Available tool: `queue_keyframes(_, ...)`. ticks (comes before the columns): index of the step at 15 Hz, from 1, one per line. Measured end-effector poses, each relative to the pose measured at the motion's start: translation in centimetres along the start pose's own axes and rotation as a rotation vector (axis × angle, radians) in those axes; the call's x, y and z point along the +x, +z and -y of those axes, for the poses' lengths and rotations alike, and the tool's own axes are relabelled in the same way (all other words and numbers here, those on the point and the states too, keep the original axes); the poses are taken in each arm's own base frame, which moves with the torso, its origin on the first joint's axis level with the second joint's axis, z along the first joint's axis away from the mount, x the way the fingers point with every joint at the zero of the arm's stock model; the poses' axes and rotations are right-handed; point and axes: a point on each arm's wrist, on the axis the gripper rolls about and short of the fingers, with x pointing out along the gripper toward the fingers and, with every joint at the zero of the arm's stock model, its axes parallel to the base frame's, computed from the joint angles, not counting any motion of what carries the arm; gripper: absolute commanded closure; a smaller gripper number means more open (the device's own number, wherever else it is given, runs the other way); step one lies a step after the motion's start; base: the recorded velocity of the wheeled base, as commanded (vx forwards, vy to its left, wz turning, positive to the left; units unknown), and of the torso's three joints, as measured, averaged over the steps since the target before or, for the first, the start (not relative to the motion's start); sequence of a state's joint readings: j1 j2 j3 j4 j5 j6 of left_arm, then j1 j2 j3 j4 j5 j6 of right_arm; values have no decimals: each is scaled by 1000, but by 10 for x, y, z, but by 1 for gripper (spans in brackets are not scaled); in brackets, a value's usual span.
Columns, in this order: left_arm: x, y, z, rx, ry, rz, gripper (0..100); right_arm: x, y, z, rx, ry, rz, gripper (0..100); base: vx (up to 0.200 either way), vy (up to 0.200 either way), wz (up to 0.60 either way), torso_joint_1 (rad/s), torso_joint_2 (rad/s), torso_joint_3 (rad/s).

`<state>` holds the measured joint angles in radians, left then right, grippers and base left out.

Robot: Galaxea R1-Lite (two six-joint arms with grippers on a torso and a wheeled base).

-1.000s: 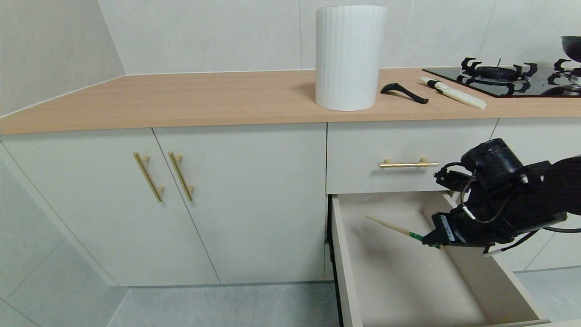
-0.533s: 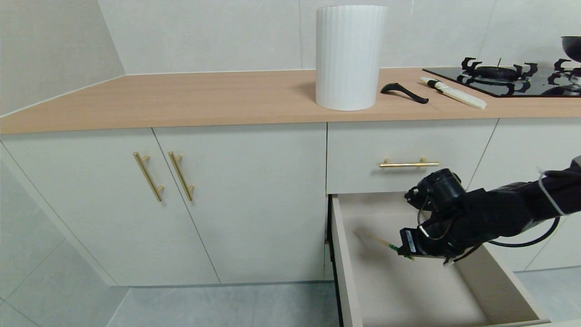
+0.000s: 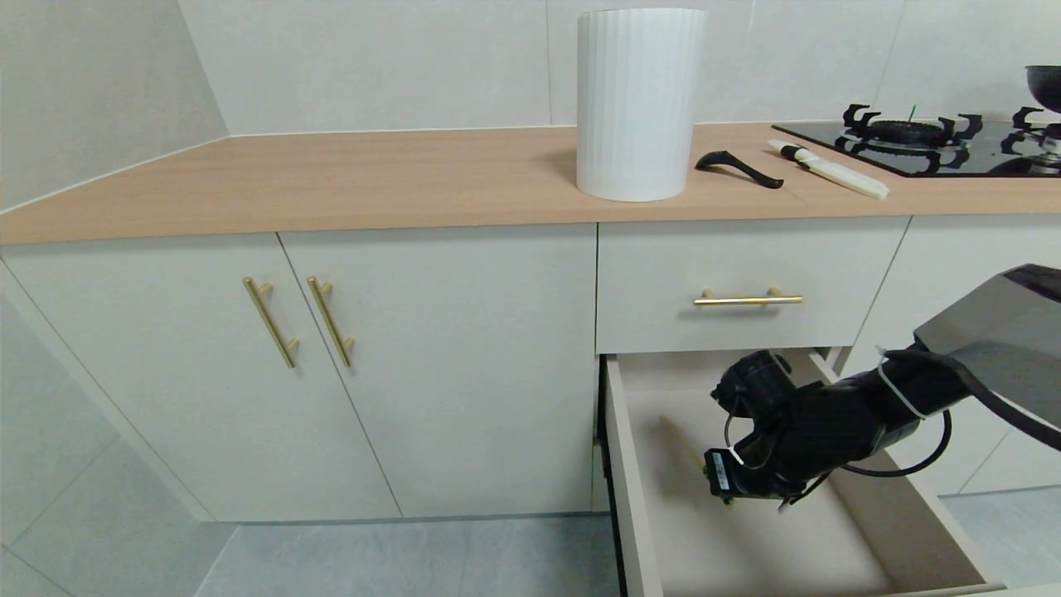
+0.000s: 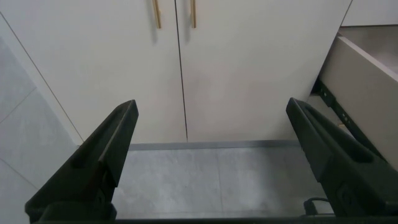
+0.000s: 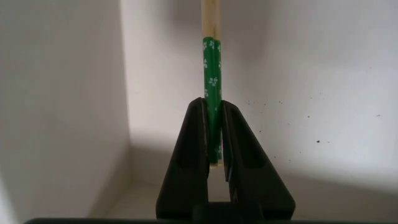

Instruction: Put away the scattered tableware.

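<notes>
Right gripper (image 5: 213, 112) pinches chopsticks (image 5: 211, 62), green-patterned in wrist view, inside drawer (image 3: 627, 481).

I see the canister (image 3: 637, 104) on the counter (image 3: 331, 178), a peeler (image 3: 738, 170) just right of it, then a knife (image 3: 829, 170), then the hob (image 3: 903, 149). Below, inside the open drawer (image 3: 630, 497), my right gripper (image 3: 719, 489) holds chopsticks (image 3: 681, 439) near the left wall.
</notes>
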<state>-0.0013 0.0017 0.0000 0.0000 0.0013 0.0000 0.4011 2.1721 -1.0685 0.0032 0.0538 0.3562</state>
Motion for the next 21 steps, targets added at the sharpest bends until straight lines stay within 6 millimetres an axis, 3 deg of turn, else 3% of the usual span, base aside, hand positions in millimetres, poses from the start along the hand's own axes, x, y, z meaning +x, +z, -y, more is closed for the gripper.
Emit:
queue_keyframes(10,0,0,0,0,-1,0,0,41,-18,-9,-40,-83,-46,100,0,0,0,0,0,0)
queue_keyframes(20,0,0,0,0,0,0,0,48,-21,-8,-42,-102,-61,100,0,0,0,0,0,0)
queue_keyframes(21,0,0,0,0,0,0,0,48,-21,-8,-42,-102,-61,0,0,0,0,0,0,0)
